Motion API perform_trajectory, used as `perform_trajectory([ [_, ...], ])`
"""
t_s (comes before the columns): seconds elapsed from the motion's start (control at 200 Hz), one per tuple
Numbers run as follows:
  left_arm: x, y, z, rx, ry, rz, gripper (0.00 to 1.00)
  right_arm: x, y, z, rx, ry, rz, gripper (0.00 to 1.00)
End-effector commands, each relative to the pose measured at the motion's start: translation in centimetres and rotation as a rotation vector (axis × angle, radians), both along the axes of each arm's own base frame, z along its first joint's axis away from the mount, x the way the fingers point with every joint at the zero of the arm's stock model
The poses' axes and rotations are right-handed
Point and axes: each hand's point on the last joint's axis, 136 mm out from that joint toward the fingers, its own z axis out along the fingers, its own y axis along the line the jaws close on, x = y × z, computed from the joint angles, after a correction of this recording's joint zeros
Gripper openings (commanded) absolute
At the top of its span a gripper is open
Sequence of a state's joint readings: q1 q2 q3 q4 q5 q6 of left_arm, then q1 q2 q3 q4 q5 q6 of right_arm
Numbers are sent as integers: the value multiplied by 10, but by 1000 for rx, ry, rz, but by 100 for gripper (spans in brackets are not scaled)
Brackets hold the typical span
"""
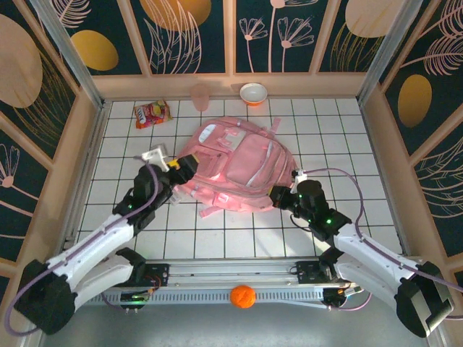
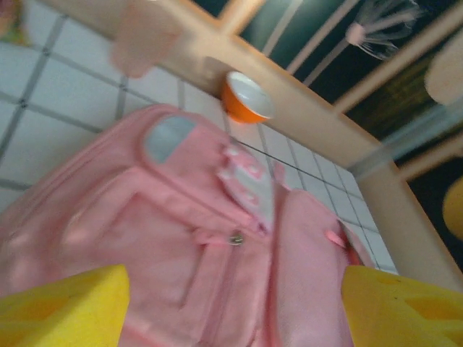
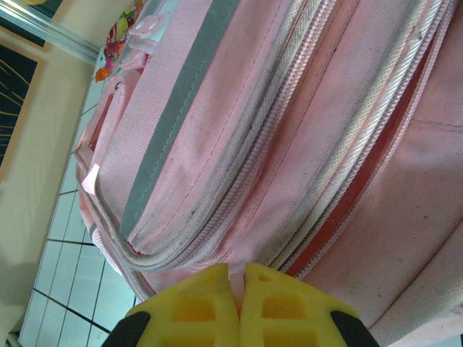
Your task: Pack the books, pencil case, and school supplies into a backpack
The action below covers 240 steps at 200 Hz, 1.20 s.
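backpack [image 1: 235, 170] lies flat mid-table, front pockets up. Risk we see: it's soft and unanchored, so a tug from the right gripper [image 1: 278, 195] could drag the whole bag over the tiles instead of working a zip. Right jaws are pressed together at its lower right edge; we can't tell if fabric is caught. Left gripper [image 1: 181, 165] is at its left side, jaws spread, gripping nothing.
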State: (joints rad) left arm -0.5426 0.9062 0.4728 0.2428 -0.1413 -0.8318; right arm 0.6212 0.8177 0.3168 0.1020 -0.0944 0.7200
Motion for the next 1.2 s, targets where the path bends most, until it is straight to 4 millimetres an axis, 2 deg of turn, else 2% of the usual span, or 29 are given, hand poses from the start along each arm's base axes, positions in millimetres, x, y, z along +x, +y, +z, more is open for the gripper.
perform_trajectory([
  [0.0, -6, 34, -14, -197, 84, 220, 75, 5, 7, 17, 36, -58, 3, 0],
  [0.1, -10, 36, -31, -192, 161, 239, 78, 5, 8, 18, 33, -67, 0, 0],
  [0.23, -12, 12, -58, -236, 282, 154, 79, 2, 13, 19, 24, -83, 7, 0],
  [0.335, -11, -7, -79, -285, 379, 104, 75, 0, 16, 18, 7, -78, 7, 0],
  [0.445, -9, -16, -92, -304, 433, 87, 71, -4, 21, 16, 7, -70, 20, 0],
  [0.751, 6, -5, -107, -248, 412, 176, 52, -15, 39, 17, 37, -70, 48, 0],
  [0.841, 18, -7, -105, -223, 382, 185, 51, -23, 48, 17, 50, -72, 55, 0],
  [1.021, 49, -25, -97, -174, 351, 159, 53, -35, 68, 17, 49, -90, 47, 0],
  [1.196, 77, -33, -92, -146, 327, 165, 54, -37, 85, 17, 27, -115, 43, 0],
])
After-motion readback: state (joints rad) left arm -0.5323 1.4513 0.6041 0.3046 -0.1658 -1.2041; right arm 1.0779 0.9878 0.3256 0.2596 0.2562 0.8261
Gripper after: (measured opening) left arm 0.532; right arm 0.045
